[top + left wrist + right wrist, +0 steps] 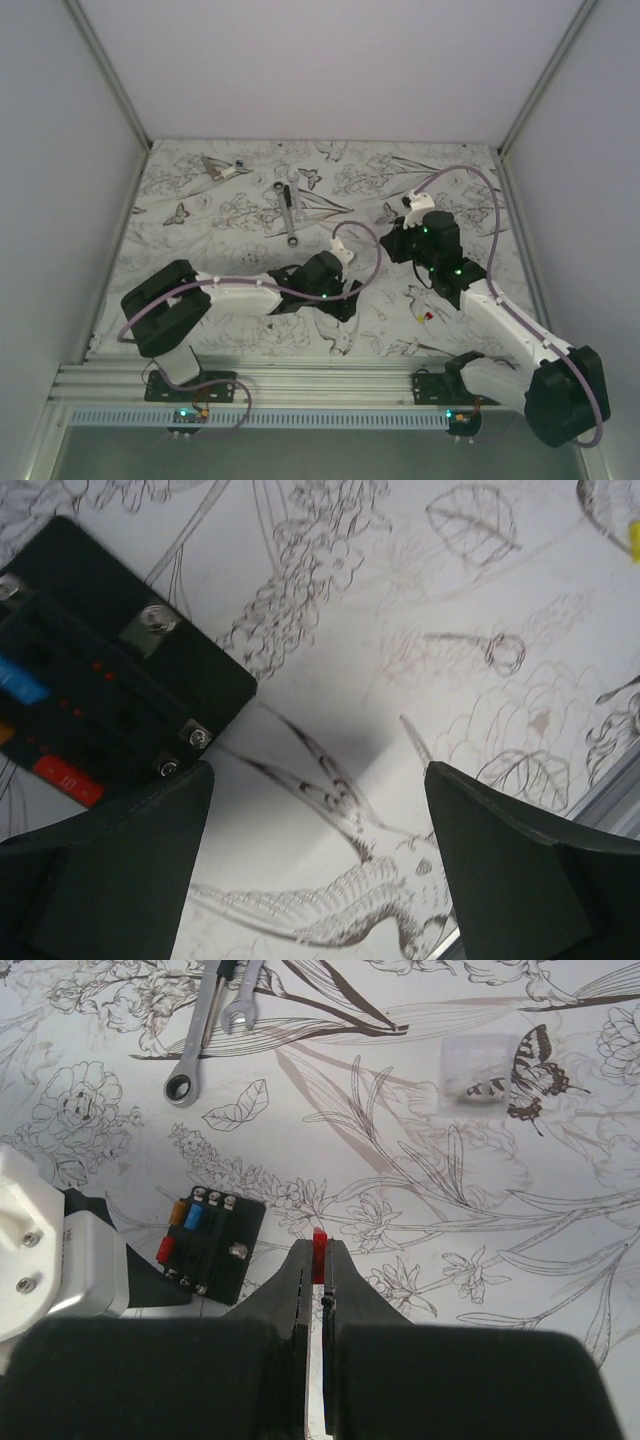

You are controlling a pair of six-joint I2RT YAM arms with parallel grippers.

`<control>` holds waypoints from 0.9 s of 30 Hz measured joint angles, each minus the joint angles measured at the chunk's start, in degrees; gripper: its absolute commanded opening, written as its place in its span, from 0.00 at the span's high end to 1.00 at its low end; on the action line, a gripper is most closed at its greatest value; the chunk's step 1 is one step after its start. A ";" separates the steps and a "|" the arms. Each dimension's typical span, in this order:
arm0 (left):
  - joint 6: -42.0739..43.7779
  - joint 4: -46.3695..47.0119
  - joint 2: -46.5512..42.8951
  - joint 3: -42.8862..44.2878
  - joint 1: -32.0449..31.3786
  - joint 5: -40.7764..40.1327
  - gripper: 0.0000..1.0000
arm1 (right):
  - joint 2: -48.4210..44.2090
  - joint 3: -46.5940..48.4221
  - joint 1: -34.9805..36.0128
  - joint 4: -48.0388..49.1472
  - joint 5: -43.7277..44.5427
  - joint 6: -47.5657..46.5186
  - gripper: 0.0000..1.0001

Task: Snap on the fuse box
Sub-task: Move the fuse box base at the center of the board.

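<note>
**Fuse box (208, 1245) flat on the desk, a fuse pinched nearby**

From above, we cannot pick out the box. The left arm (240, 290) reaches to the middle of the desk (180, 250) and its dark wrist covers that spot. The right arm (480, 300) leans in from the other side.

In the left wrist view, the box lies at the upper left, one corner just beside a finger (120, 870) and outside the gap. The left jaws are spread wide with nothing between them. We judge this leaves the box resting free for the other arm.

In the right wrist view, the right jaws are pressed together on a red fuse (319, 1252) that points forward, likely so it can be pushed into a slot. The box sits near, to their left, and already carries coloured fuses. Two wrenches (205, 1030) lie close together, farther back.
</note>
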 measured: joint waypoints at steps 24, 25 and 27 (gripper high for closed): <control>-4.87 0.52 -4.48 1.88 2.80 -0.92 0.01 | 5.64 1.66 2.03 -1.66 0.09 -2.34 1.00; -5.51 0.42 -7.26 0.46 4.15 -0.63 0.00 | 6.73 2.25 3.13 -1.64 -0.02 -2.89 1.00; -6.75 0.26 -11.58 -1.95 6.80 -0.22 0.00 | 8.66 3.30 5.25 -1.55 -0.07 -3.96 1.00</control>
